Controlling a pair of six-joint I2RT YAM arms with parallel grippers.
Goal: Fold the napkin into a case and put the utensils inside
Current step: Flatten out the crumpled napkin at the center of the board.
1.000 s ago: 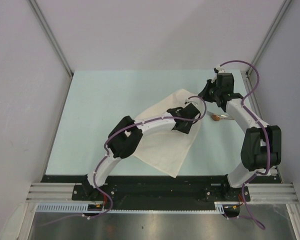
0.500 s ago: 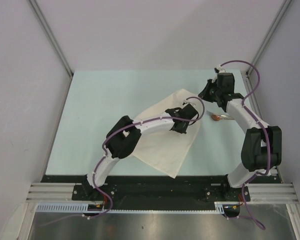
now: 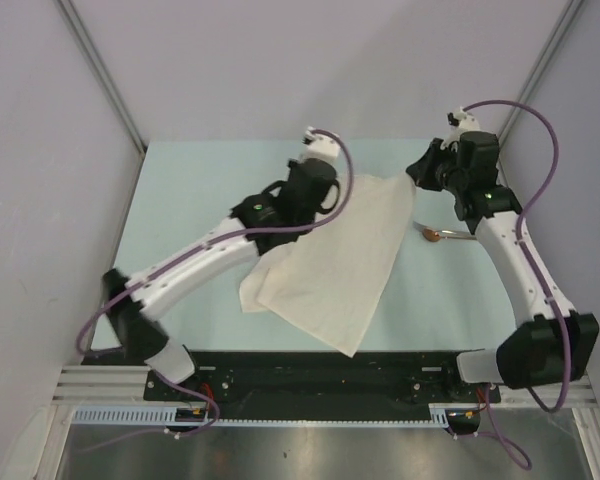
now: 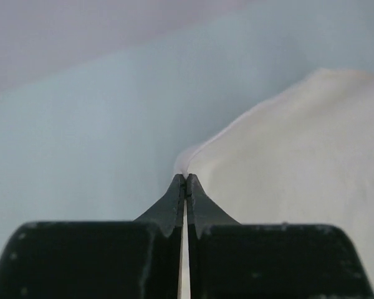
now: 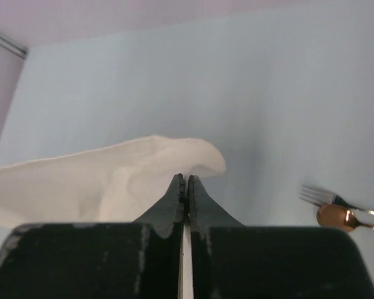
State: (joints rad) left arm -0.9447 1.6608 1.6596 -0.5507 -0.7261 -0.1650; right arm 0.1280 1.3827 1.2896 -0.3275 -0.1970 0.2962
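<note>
The cream napkin (image 3: 340, 260) is lifted at its far edge and hangs down toward the near table edge. My left gripper (image 3: 348, 188) is shut on its far left corner, and the pinched cloth (image 4: 287, 187) runs away from the shut tips (image 4: 186, 178). The right gripper (image 3: 412, 178) is shut at the napkin's far right corner, with the cloth (image 5: 112, 174) bunched at its tips (image 5: 186, 179). The utensils lie on the table right of the napkin: a spoon with a coppery bowl (image 3: 435, 236) (image 5: 334, 217) and fork tines (image 5: 311, 195) beside it.
The pale green table (image 3: 200, 220) is walled by grey panels at the back and both sides. The left arm stretches diagonally from its base across the left half. The black base rail (image 3: 310, 375) runs along the near edge.
The left gripper closed on the napkin and swung back and to the left, lifting the cloth's far edge between both grippers. The right arm stretched out and shifted slightly right.
</note>
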